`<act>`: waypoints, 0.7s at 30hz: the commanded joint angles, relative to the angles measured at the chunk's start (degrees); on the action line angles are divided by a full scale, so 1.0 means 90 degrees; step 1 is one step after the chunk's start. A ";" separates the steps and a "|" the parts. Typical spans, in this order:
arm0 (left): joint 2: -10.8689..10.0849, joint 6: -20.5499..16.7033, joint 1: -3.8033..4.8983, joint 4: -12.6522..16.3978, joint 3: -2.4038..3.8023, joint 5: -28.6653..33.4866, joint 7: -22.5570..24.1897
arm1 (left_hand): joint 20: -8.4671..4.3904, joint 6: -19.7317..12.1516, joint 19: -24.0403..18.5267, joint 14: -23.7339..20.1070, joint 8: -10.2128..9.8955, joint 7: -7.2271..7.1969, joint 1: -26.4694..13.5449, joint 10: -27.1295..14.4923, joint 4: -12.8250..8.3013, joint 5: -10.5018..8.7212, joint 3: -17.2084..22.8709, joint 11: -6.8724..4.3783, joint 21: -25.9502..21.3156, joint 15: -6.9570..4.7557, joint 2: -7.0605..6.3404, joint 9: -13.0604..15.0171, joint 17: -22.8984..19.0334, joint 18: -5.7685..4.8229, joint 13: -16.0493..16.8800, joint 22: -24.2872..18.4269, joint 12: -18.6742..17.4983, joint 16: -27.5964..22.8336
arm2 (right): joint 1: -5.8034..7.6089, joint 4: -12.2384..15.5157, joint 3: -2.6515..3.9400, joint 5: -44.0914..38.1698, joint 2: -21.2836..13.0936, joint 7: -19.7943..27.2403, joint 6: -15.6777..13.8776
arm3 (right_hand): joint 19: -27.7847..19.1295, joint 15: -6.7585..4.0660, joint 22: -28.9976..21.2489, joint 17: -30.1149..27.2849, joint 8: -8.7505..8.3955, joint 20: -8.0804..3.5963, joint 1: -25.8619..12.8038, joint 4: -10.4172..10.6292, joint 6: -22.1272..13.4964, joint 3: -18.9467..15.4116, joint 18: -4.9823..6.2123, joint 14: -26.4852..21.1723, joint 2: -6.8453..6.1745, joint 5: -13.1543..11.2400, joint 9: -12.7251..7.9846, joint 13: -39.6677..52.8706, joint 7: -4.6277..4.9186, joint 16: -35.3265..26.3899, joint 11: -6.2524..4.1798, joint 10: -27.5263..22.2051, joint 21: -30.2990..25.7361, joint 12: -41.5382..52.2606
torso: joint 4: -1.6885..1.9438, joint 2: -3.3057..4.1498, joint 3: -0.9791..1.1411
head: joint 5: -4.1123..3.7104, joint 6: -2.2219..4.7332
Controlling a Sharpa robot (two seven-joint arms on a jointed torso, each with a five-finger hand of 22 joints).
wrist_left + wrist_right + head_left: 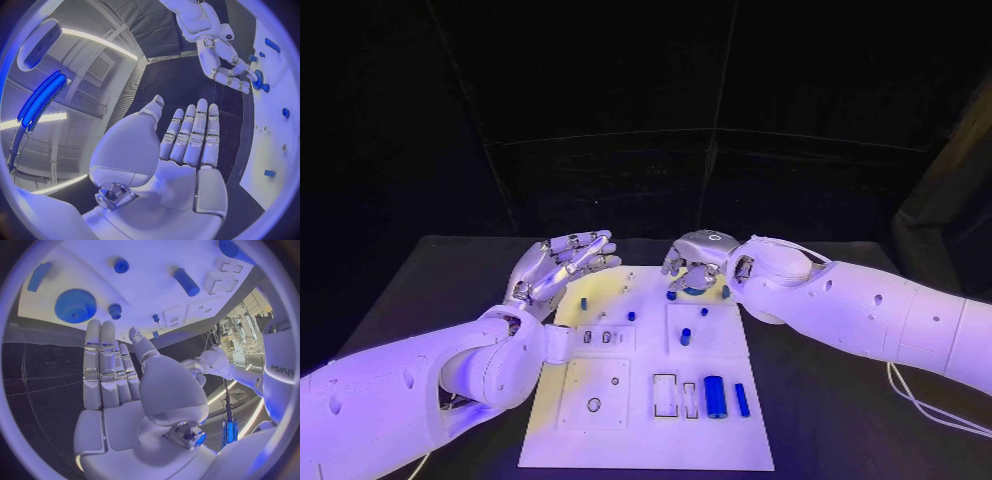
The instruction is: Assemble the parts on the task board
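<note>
The white task board [632, 440] lies in the middle of the black table. A blue gear [691, 291] sits near its far edge, also seen as the gear [75, 305] and the gear [257, 80]. My right hand [697, 260] hovers just above the gear with straight fingers and holds nothing; the right hand [119, 380] shows a bare palm. My left hand [567, 260] is raised over the board's far left corner, flat and holding nothing, as the left hand [187, 145] shows. A thick blue cylinder [714, 396] and a thin blue pin [741, 399] lie beside slots at the near right.
Small blue pegs [630, 316] stand around the board's middle, and a short blue cylinder [685, 336] stands beside them. A round hole [593, 405] is in the near left plate. Black table [848, 420] runs on both sides of the board.
</note>
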 commanded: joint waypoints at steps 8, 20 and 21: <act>0.0061 0.0318 0.0009 -0.0101 -0.0001 -0.0071 0.0028 | 0.0012 0.0048 0.0062 0.0062 -0.0044 0.0264 0.0022 0.0046 -0.0032 -0.0018 0.0001 0.0009 -0.0029 -0.0008 0.0078 -0.0011 -0.0015 0.0089 -0.0007 -0.0014 -0.0047 -0.0051 | 0.0029 -0.0037 0.0009 -0.0661 0.0079 -0.0293 0.0476 | 0.0012 -0.0077 0.0267 0.0398 -0.0008 -0.0038 -0.0057 0.0014 -0.0042 0.0099 0.0007 0.0271 -0.0083 -0.0041 -0.0001 0.0011 -0.0063 0.0618 -0.0020 -0.0045 0.0466 -0.0008 | 0.0101 0.0151 -0.0041 | -0.0076 -0.0003; 0.0037 0.0373 0.0013 -0.0247 -0.0001 -0.0070 -0.0029 | 0.0012 0.0052 0.0072 0.0071 -0.0057 0.0269 0.0013 0.0052 -0.0036 -0.0018 0.0007 0.0012 -0.0039 -0.0006 0.0107 -0.0012 -0.0020 0.0088 -0.0007 -0.0024 -0.0060 -0.0065 | 0.0030 -0.0079 0.0009 -0.0672 0.0084 -0.0263 0.0832 | -0.0052 -0.0098 0.0670 0.0947 -0.0001 -0.0057 -0.0154 0.0018 -0.0012 0.0265 0.0014 0.0228 -0.0074 -0.0043 0.0003 0.0013 -0.0069 0.1555 -0.0040 0.0011 0.1137 -0.0002 | 0.0082 0.0196 -0.0023 | -0.0126 0.0016; 0.0036 0.0376 0.0013 -0.0257 -0.0001 -0.0070 -0.0034 | 0.0012 0.0052 0.0072 0.0071 -0.0057 0.0269 0.0013 0.0052 -0.0036 -0.0018 0.0007 0.0012 -0.0039 -0.0006 0.0107 -0.0012 -0.0020 0.0088 -0.0007 -0.0024 -0.0060 -0.0065 | 0.0031 -0.0082 0.0009 -0.0672 0.0088 -0.0258 0.0859 | -0.0058 -0.0098 0.0688 0.0966 0.0002 -0.0058 -0.0154 0.0017 0.0001 0.0281 0.0015 0.0225 -0.0064 -0.0044 0.0004 0.0012 -0.0068 0.1586 -0.0042 0.0022 0.1165 -0.0002 | 0.0088 0.0201 -0.0024 | -0.0132 0.0013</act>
